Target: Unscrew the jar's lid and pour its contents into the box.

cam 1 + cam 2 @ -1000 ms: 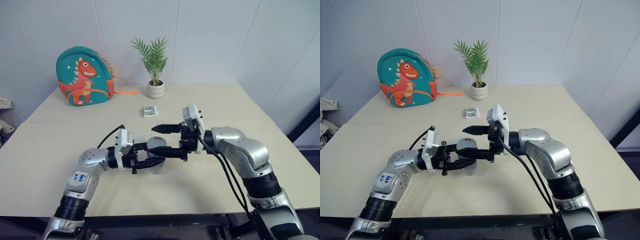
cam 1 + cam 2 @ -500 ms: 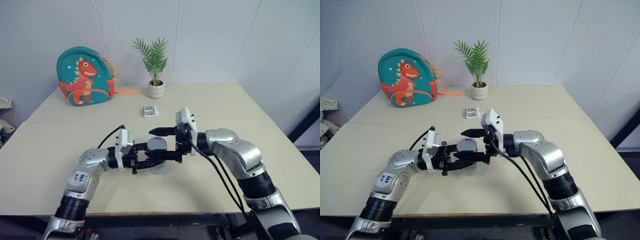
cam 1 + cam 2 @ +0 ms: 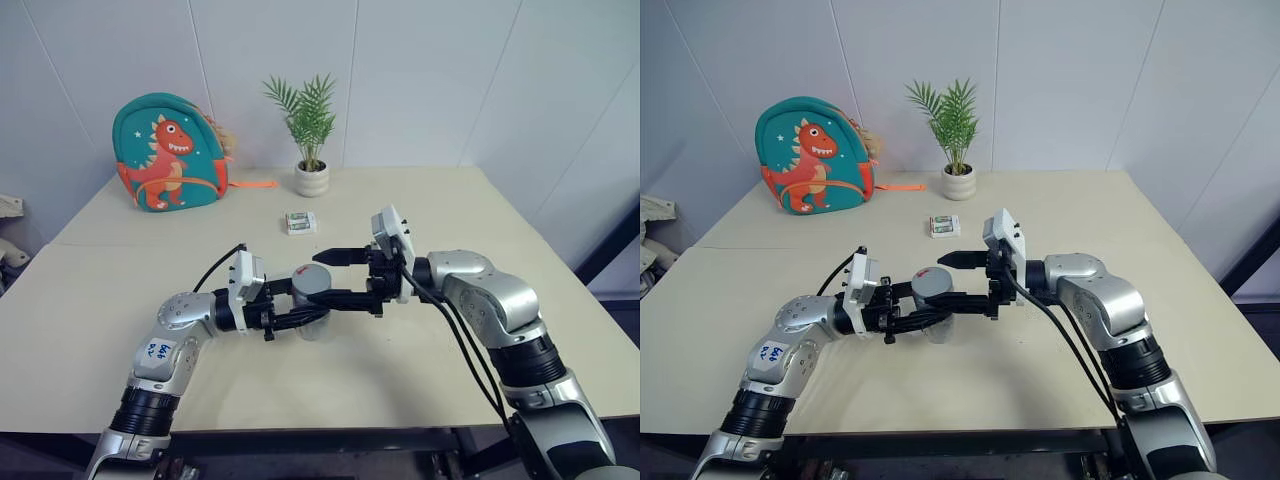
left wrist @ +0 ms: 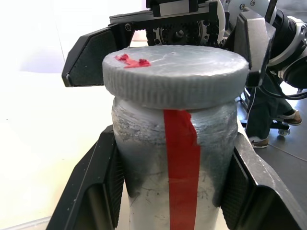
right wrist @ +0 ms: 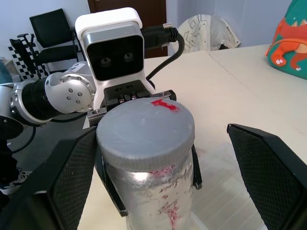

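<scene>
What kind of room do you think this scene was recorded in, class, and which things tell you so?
Probably an office or lab workroom set up for robot trials: a plain beige table against pale panelled walls, staged props such as a dinosaur backpack and a potted plant, and black office chairs behind.

The right pincer [image 3: 333, 275] stands wide open, one finger on each side of the lid [image 3: 312, 283], with a gap on both sides. The left pincer [image 3: 300, 305] clamps the jar [image 4: 175, 177] below the lid, so the jar's body is blocked while the lid's top and rim are free. Under the jar sits the box [image 3: 930, 331]. Farther back on the desk [image 3: 90, 300], a small pack [image 3: 300, 222], a plant pot [image 3: 311, 179] and a backpack [image 3: 168, 152] stand well apart; the near and side areas are bare.
</scene>
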